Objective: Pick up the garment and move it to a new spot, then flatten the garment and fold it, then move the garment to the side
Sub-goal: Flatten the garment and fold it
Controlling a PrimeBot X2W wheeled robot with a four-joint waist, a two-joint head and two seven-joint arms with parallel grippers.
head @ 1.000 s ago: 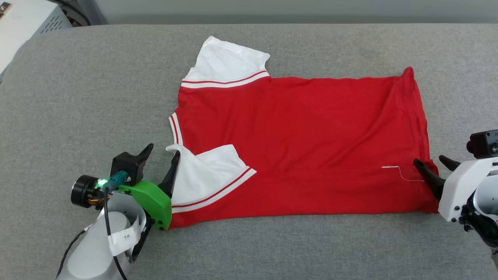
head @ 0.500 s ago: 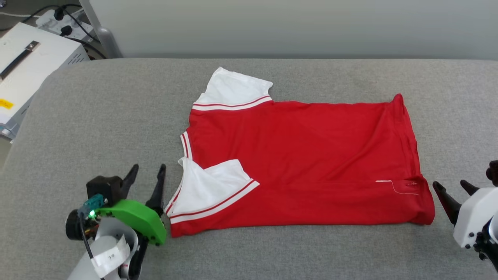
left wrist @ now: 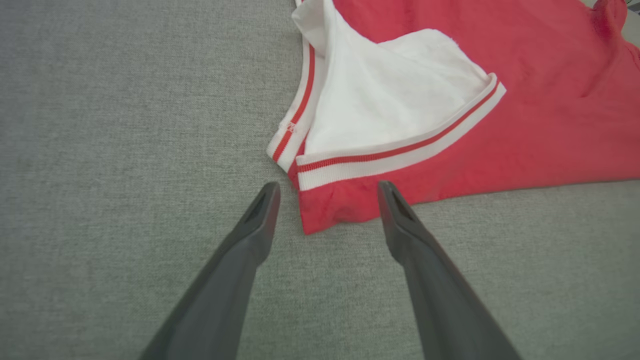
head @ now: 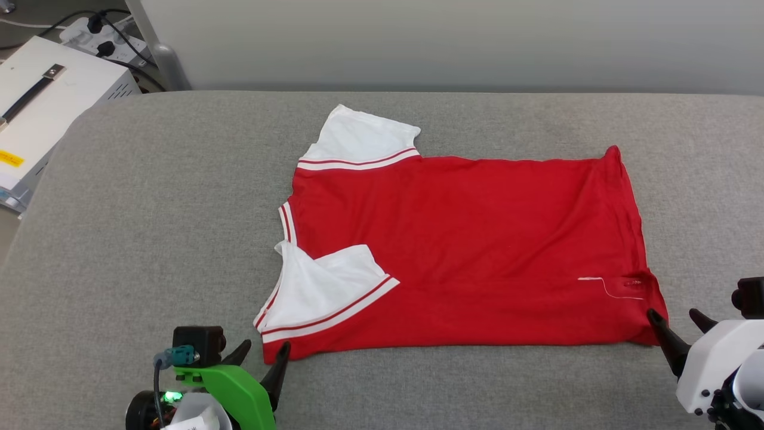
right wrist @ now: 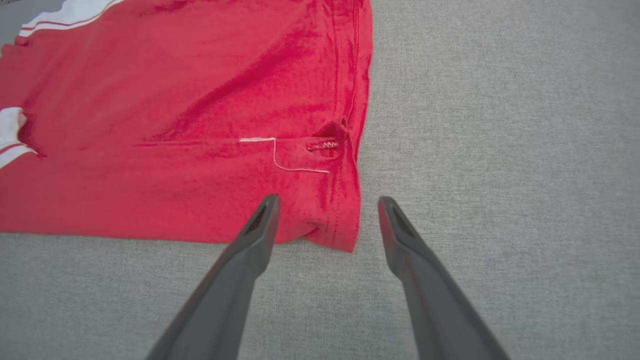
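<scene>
Nearest to the robot, the left gripper (head: 267, 346) stands at the near left corner of the garment (head: 465, 239). Its jaws are spread wide and hold nothing. In the left wrist view the red corner of the garment (left wrist: 500, 140) lies between the two dark fingers of this gripper (left wrist: 327, 185). On the other side, the right gripper (head: 672, 313) is at the near right corner. Its jaws are also wide apart and empty. In the right wrist view the hem corner sits between the fingers of this gripper (right wrist: 327, 200). If the fingers touch the cloth, I cannot tell.

The garment lies flat on the grey table (head: 149, 209), near its middle, with the collar side toward the robot's left and the hem toward its right. The near white sleeve (head: 325, 286) is folded over the red body. A loose white thread (head: 609, 286) lies near the hem. The far white sleeve (head: 358, 134) sticks out toward the back edge.

Behind the table, at the far left, there is a white box (head: 42, 101) and a power strip (head: 101, 36) with black plugs. A pale wall (head: 418, 42) is behind.
</scene>
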